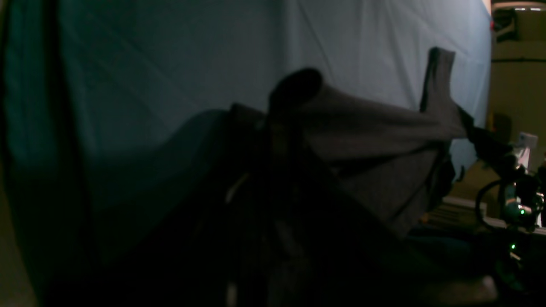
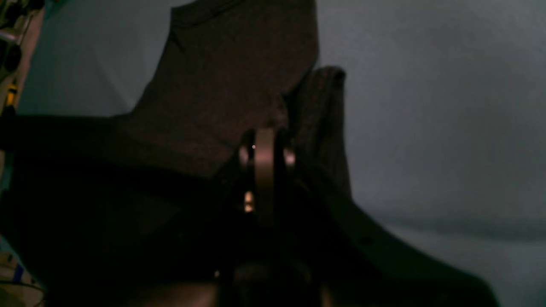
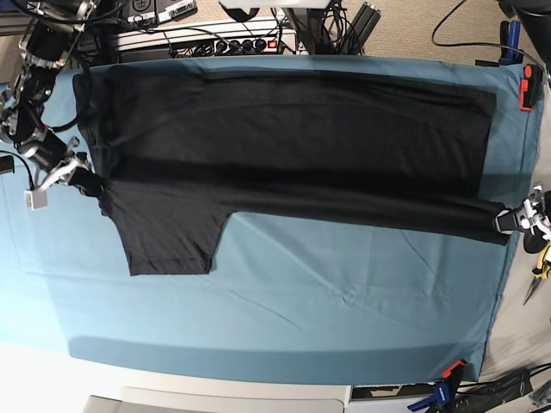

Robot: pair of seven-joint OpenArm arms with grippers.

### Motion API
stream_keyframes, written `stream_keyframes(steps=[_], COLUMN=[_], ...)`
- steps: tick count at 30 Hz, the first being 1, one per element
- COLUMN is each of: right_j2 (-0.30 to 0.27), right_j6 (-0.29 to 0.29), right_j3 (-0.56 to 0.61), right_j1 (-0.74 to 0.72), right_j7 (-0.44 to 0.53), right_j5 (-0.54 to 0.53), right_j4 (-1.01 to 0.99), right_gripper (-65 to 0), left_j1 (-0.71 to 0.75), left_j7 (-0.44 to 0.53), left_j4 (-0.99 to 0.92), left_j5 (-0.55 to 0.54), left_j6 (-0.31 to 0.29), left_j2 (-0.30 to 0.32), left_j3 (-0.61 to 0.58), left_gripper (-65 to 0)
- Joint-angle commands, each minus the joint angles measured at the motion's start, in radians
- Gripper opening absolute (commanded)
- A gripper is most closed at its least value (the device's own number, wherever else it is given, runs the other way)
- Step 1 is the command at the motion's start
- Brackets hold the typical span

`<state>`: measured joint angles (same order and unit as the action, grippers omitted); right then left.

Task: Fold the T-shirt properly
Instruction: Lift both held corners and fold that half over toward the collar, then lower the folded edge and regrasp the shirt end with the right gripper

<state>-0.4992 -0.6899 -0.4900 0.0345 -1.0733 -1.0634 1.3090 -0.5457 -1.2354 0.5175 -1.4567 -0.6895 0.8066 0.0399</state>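
The black T-shirt (image 3: 284, 129) lies stretched sideways across the teal table cloth (image 3: 327, 301), plain side up, with one sleeve (image 3: 168, 241) pointing toward the front. My right gripper (image 3: 84, 182) is shut on the shirt's left edge near the shoulder. My left gripper (image 3: 510, 220) is shut on the shirt's lower right corner at the table's right edge. In the left wrist view the dark fingers (image 1: 294, 89) pinch the fabric (image 1: 375, 136), which runs taut to the far arm. In the right wrist view the gripper (image 2: 264, 145) grips the fabric (image 2: 222, 85).
A red clamp (image 3: 525, 86) and a blue and red clamp (image 3: 443, 387) hold the cloth at the right edge. Pliers (image 3: 538, 267) lie off the right side. A power strip and cables (image 3: 215, 39) run behind the table.
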Motion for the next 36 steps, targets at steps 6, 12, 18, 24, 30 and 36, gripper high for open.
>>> stream_keyframes(steps=[6, 12, 18, 24, 30, 36], right_j2=[-0.027, -0.027, -0.027, -0.027, -0.027, -0.027], right_j6=[-0.008, -0.008, -0.008, -0.008, -0.008, -0.008], right_j3=[-0.010, -0.010, -0.010, -0.010, -0.009, -0.009], right_j1=[0.049, 0.063, 0.063, 0.063, 0.063, 0.063], right_j7=[0.019, 0.019, 0.054, 0.053, 0.052, 0.053], right_j5=[-0.017, -0.007, 0.085, 0.105, 0.116, 0.115], right_j4=[0.067, 0.066, 0.066, 0.066, 0.066, 0.066], right_gripper=[-65.0, -65.0, -65.0, -65.0, -65.0, -65.0], left_j1=[-0.021, 0.043, 0.061, 0.070, 0.098, 0.105], left_j7=[-0.007, -0.005, -0.002, -0.006, -0.005, 0.006], left_j4=[0.014, 0.015, 0.015, 0.015, 0.015, 0.015], left_j5=[-0.027, -0.027, -0.027, -0.027, -0.027, -0.027], left_j6=[-0.009, -0.009, -0.009, -0.009, -0.009, -0.009], left_j2=[0.031, 0.030, 0.030, 0.031, 0.030, 0.030], left_j3=[0.005, 0.005, 0.005, 0.005, 0.005, 0.005], left_gripper=[-65.0, -65.0, -65.0, -65.0, -65.0, -65.0])
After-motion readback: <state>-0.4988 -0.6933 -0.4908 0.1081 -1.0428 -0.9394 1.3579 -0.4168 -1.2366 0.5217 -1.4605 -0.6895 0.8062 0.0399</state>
